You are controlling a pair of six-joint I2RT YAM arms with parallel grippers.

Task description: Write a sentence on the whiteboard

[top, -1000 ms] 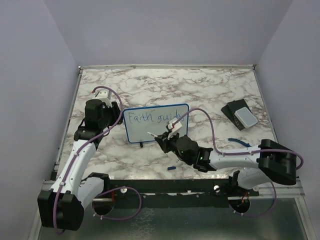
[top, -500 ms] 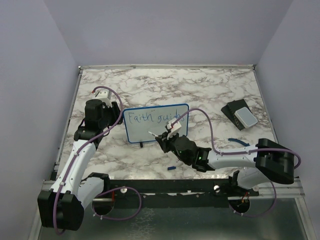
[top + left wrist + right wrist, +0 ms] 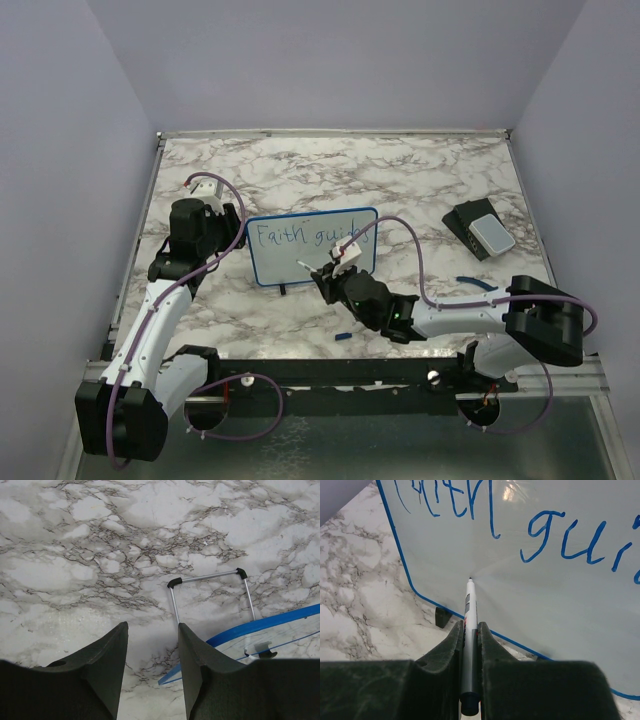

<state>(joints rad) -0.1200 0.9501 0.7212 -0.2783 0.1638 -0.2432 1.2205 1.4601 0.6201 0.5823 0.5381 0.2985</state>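
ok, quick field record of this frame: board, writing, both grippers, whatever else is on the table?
whiteboard: standing on the table, centre-left
writing: "Faith guides" in blue, top line only
right gripper: shut on marker, tip at the board under "Faith"
left gripper: open, empty, beside the board's left edge
other: eraser far right; small blue piece near the front edge

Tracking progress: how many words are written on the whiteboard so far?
2: blue handwritten "Faith" upper left and "guides" to its right on the small blue-framed whiteboard; the right arm may hide more.
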